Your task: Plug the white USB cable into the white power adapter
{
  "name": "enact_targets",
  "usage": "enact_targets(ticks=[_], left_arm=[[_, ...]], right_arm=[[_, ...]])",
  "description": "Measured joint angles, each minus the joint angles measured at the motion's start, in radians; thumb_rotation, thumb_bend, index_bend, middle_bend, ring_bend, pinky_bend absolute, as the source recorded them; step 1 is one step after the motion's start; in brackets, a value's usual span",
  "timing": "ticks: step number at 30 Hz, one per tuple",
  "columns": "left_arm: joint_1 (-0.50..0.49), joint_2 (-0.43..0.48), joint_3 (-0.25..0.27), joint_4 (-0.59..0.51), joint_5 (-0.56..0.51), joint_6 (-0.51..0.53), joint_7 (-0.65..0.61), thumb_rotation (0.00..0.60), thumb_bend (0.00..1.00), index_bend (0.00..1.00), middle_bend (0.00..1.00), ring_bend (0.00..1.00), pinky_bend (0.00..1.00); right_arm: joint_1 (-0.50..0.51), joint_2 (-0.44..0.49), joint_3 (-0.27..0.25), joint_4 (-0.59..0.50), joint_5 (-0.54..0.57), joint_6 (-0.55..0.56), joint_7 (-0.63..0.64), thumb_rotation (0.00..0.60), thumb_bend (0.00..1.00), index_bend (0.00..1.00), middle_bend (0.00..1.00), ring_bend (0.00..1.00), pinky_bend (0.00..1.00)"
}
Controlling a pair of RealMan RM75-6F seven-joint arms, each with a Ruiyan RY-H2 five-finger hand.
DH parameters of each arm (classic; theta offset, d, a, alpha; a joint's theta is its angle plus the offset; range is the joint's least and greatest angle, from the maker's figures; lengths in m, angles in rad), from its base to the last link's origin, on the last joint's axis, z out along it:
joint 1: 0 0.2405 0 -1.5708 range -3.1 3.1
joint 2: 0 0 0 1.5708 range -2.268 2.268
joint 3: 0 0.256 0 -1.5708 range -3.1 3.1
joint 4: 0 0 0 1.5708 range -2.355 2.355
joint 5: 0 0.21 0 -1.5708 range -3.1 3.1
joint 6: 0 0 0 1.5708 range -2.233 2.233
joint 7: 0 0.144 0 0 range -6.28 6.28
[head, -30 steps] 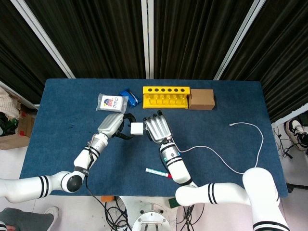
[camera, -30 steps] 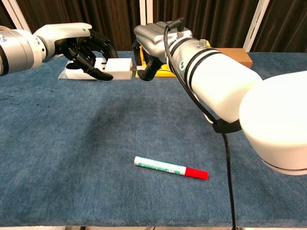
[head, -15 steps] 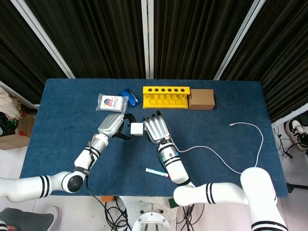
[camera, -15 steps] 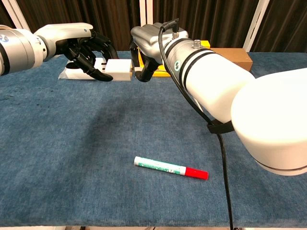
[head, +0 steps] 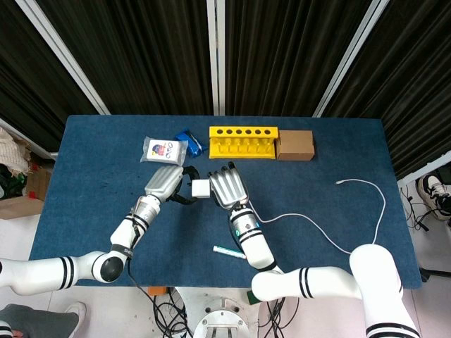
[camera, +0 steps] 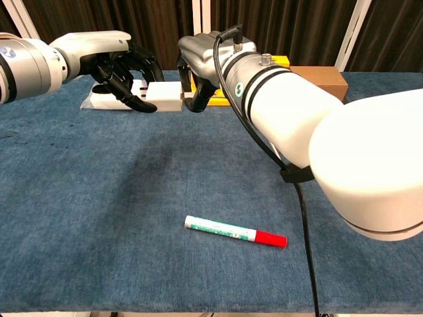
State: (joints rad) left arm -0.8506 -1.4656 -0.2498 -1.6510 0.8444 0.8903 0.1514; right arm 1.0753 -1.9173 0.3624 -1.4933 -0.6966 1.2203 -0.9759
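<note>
Presently, left hand (camera: 122, 72): grasps the white power adapter (camera: 164, 96) above the table (camera: 99, 218).
Right hand (camera: 198, 66): fingers curled at the adapter's end; whether it holds the white USB cable (head: 352, 211), cannot tell.

Adapter (camera: 164, 96) between left hand (camera: 119, 76), right hand (camera: 201, 69); marker (camera: 235, 232) nearer.

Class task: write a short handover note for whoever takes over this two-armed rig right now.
Left hand holds the white boxy power adapter above the blue cloth table.
Right hand is at the adapter's right face, apparently holding the white USB cable; the plug itself is hidden.
Done: both parts picked up and brought together.
Left: confirm the plug is seated, then let go.
</note>
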Motion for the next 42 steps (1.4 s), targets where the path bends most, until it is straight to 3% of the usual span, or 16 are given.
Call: enact_targets(ticks=[10,18,23,30,36,42], left_arm=[[-0.003,-0.005,0.0,0.003,-0.003,-0.007,-0.012,0.6,0.25,0.56,0.46,0.71,0.9],[0.005,-0.001,0.002,0.01,0.005,-0.005,-0.026,0.6,0.25,0.56,0.46,0.71,0.9],[0.012,0.01,0.005,0.011,0.011,-0.005,-0.033,0.6,0.25,0.56,0.46,0.71,0.9],[0.018,0.017,0.011,0.014,0.017,-0.002,-0.033,0.6,0.25,0.56,0.46,0.71,0.9],[0.02,0.021,0.009,0.006,0.019,-0.002,-0.037,0.6,0.25,0.56,0.46,0.71,0.9],[0.016,0.022,0.007,-0.001,0.019,-0.001,-0.032,0.6,0.25,0.56,0.46,0.71,0.9]], right_arm=[[0.009,-0.007,0.006,0.005,0.012,-0.004,0.003,0.6,0.79,0.55,0.51,0.42,0.27],[0.0,0.013,0.002,-0.013,0.026,-0.006,0.006,0.6,0.58,0.31,0.42,0.36,0.24],[-0.006,0.028,-0.004,-0.028,0.036,-0.003,0.003,0.6,0.53,0.27,0.42,0.36,0.23],[-0.013,0.044,-0.012,-0.048,0.044,0.003,0.002,0.6,0.52,0.28,0.43,0.36,0.23],[-0.015,0.043,-0.016,-0.045,0.044,0.006,0.013,0.6,0.52,0.46,0.43,0.36,0.23],[-0.01,0.029,-0.015,-0.027,0.035,0.009,0.022,0.6,0.52,0.52,0.43,0.36,0.23]])
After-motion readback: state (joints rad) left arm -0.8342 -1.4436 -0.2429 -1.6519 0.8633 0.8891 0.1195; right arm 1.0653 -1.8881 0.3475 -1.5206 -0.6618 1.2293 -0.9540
